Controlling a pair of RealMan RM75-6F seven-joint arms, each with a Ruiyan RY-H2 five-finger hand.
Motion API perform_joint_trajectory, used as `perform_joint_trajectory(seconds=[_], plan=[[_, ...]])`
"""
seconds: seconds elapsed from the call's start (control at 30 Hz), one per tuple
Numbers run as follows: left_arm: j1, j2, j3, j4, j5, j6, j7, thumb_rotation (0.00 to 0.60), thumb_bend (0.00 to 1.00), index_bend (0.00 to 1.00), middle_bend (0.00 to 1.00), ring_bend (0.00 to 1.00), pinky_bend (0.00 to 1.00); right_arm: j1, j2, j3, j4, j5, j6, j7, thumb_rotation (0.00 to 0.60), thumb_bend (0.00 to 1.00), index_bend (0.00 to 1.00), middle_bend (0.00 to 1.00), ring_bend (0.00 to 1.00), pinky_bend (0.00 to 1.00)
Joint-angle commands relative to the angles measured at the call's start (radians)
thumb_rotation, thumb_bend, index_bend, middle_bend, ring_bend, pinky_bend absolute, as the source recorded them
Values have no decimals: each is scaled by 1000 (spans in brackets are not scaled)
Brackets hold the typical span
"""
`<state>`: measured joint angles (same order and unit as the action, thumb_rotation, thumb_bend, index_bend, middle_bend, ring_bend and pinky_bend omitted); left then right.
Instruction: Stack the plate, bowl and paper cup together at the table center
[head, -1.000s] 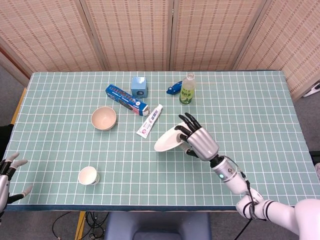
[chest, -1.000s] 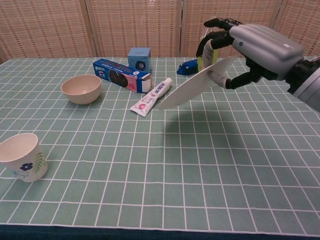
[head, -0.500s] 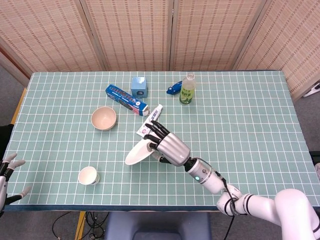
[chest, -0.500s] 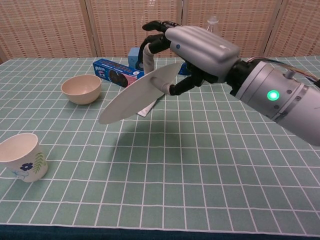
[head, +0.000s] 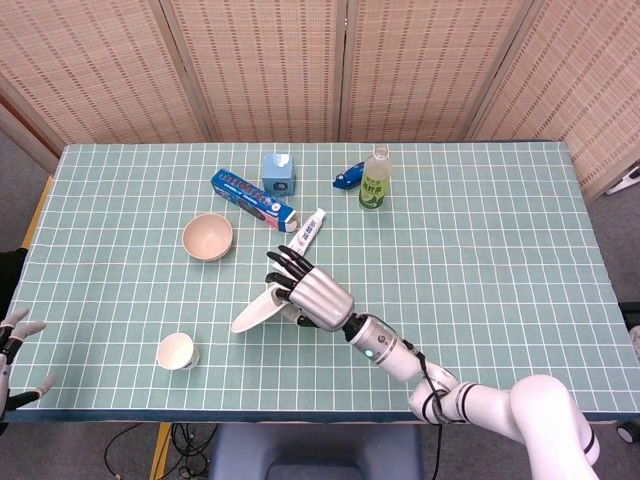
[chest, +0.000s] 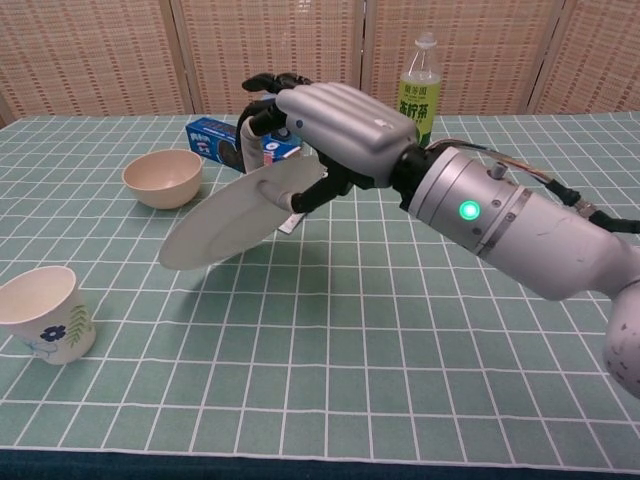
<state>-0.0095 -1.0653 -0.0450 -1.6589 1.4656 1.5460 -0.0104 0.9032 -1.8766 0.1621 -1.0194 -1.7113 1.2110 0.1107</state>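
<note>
White plate (chest: 235, 213) clamped in right hand (chest: 330, 125) fingers (chest: 262, 85) — left hand (head: 12, 345) fingers apart

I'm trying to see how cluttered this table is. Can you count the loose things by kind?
Dishes: 3: plate, bowl, paper cup
Boxes: 2: long blue box, small blue box
Bottles: 1: green bottle
Tubes: 1: toothpaste
Packets: 1: blue packet
Total: 8
</note>
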Motion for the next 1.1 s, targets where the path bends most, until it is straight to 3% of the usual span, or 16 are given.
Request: perform_joint_trajectory(seconds=[0.03,0.13,0.33,0.5,0.83,1.1], plan=[[0,0,0,1,0,0,0,600,166,250,134,151,254,3,-2,-8,2,3,-5,-5,600,368,531,284,40,8],[0,-2,0,3,0,0,-1,600,166,249,134,151,253,1,3,-19,-6,9,-14,-16,600,340,510,256,32,8],[2,-4,1,6,0,0,-2,600,166,248,134,151,253,-21,49,-39,-81,27,-29,-61,600,267,241,163,0,0],[3,-3,2,5,2,0,-2,600,165,246,134,151,252,-54,114,-70,-174,41,-41,-105,600,229,137,126,0,0],[3,-3,6,-4,12,2,5,600,166,245,134,151,252,-128,298,-137,-419,105,-112,-239,600,110,1,38,0,0],[3,-3,11,-11,22,2,11,600,166,244,134,151,252,-187,363,-173,-501,138,-110,-305,600,39,0,6,0,0]])
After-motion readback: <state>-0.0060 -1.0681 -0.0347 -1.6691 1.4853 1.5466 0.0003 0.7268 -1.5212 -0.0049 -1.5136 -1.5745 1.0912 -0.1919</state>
